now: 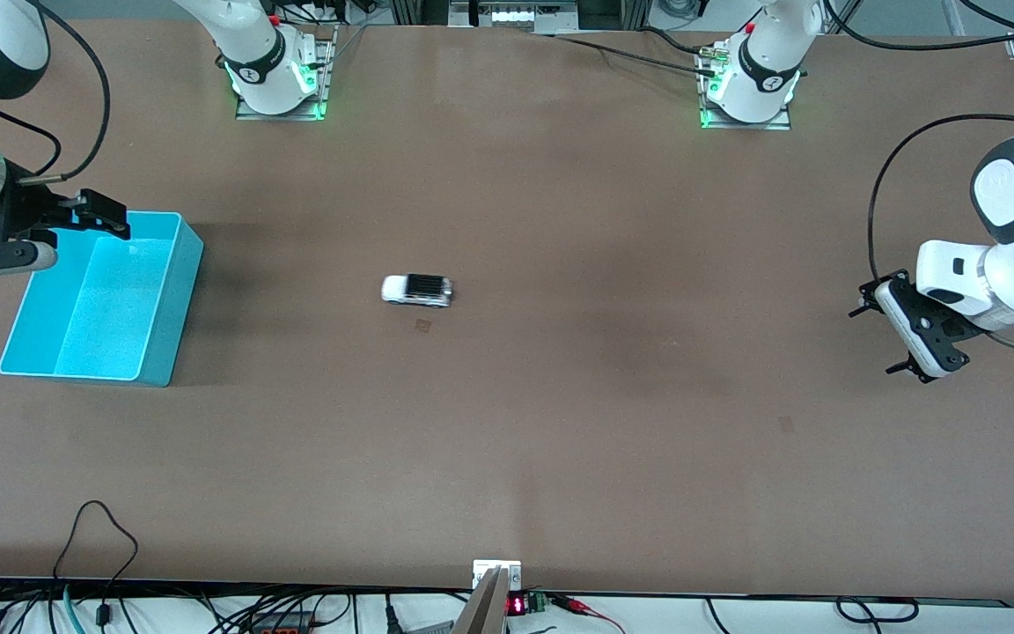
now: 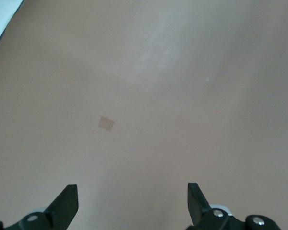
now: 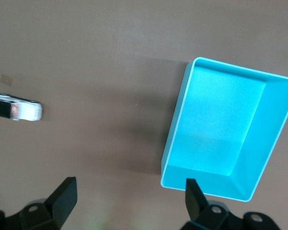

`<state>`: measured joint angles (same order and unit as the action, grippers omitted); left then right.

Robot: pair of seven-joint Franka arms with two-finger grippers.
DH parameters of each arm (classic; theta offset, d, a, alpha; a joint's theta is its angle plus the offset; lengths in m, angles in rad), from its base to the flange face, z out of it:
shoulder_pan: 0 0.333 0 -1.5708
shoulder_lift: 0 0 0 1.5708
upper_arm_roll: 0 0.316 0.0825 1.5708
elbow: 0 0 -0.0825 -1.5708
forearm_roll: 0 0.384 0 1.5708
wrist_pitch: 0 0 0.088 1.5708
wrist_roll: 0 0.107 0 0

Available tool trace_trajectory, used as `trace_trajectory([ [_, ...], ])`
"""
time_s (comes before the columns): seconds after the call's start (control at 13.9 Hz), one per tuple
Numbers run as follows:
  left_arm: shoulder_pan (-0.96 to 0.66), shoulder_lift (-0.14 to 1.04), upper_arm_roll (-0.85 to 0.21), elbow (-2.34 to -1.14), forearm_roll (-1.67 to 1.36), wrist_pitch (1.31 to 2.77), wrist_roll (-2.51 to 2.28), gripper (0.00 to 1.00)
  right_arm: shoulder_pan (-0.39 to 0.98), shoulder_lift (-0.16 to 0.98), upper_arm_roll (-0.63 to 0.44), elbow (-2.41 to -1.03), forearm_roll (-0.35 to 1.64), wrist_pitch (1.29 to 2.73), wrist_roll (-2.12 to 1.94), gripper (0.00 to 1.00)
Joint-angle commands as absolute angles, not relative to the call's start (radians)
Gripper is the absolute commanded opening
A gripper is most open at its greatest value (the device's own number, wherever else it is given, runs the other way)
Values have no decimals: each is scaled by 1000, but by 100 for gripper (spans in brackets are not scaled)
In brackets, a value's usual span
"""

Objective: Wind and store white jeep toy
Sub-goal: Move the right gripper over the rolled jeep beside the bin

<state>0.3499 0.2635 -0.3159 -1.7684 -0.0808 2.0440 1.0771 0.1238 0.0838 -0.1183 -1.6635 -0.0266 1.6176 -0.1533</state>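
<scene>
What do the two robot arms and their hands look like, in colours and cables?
Both arms are glossy white with black joint bands; green lights glow at their bases. The left hand is a white block with black fingers. The right hand is black on a silver wrist. Black cables loop along both arms.

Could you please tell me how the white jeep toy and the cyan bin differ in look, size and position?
The white jeep toy is tiny, white with a dark roof; the cyan bin is far larger and plain cyan. The jeep sits mid-table; the bin sits toward the right arm's end. The jeep is a closed shape on wheels; the bin is an open, empty box. Both rest on the table, untouched.
</scene>
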Motion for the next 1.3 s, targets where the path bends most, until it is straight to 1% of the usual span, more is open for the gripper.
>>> trace_trajectory([
  [0.0, 299, 206, -296, -1769, -83, 1974, 842, 100, 156, 115, -121, -1654, -12, 1612, -161, 100],
  [0.14, 263, 190, -269, -1761, -71, 1944, 703, 100, 161, 126, -121, -1657, -11, 1606, -160, 100],
  [0.36, 204, 180, -189, -1752, -71, 1937, 557, 100, 176, 147, -121, -1661, -11, 1569, -265, 100],
  [0.58, 199, 178, -166, -1717, -78, 1901, 401, 100, 181, 147, -121, -1695, -12, 1557, -336, 100],
  [0.79, 199, 178, -163, -1684, -74, 1881, 250, 100, 186, 134, -121, -1776, -12, 1615, -481, 100],
  [0.94, 201, 175, -163, -1681, -74, 1881, 166, 100, 196, 133, -121, -1782, -14, 1611, -497, 100],
  [1.01, 201, 172, -163, -1674, -72, 1881, 138, 100, 195, 132, -118, -1802, -12, 1635, -508, 100],
  [1.08, 201, 164, -161, -1669, -72, 1879, 130, 100, 192, 120, -98, -1839, -14, 1672, -518, 100],
  [1.23, 201, 150, -140, -1648, -80, 1868, 127, 100, 112, 81, 1, -1932, -23, 1762, -593, 100],
])
